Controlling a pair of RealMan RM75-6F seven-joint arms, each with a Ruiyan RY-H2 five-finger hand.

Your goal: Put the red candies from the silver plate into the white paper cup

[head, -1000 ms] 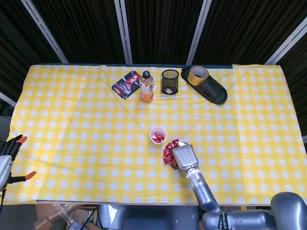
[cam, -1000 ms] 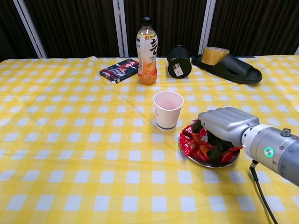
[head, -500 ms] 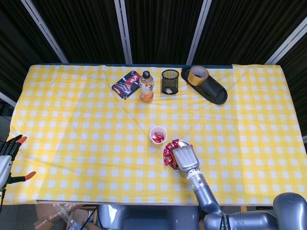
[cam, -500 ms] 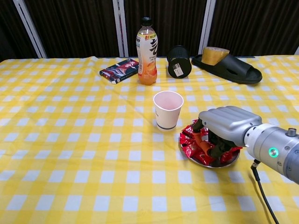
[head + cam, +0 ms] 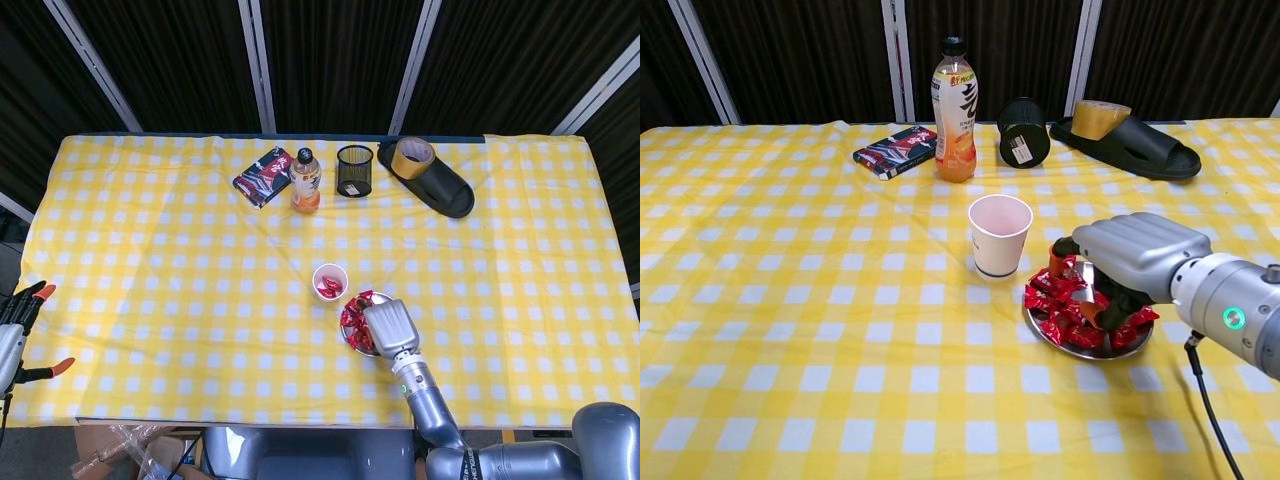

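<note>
The right hand point(image 5: 1127, 262) pinches 1 red wrapped candy point(image 5: 1060, 268) above the round silver plate point(image 5: 1088, 349); a loose pinch could drop it short of the white paper cup point(image 5: 999, 235).

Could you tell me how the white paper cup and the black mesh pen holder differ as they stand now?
The paper cup is white with solid walls; the pen holder is black mesh. The cup stands near the middle of the table, beside the silver plate; the holder sits at the far edge, between the bottle and the slipper. The head view shows red candies in the cup, while the holder looks empty. Both stand upright, mouths open.
</note>
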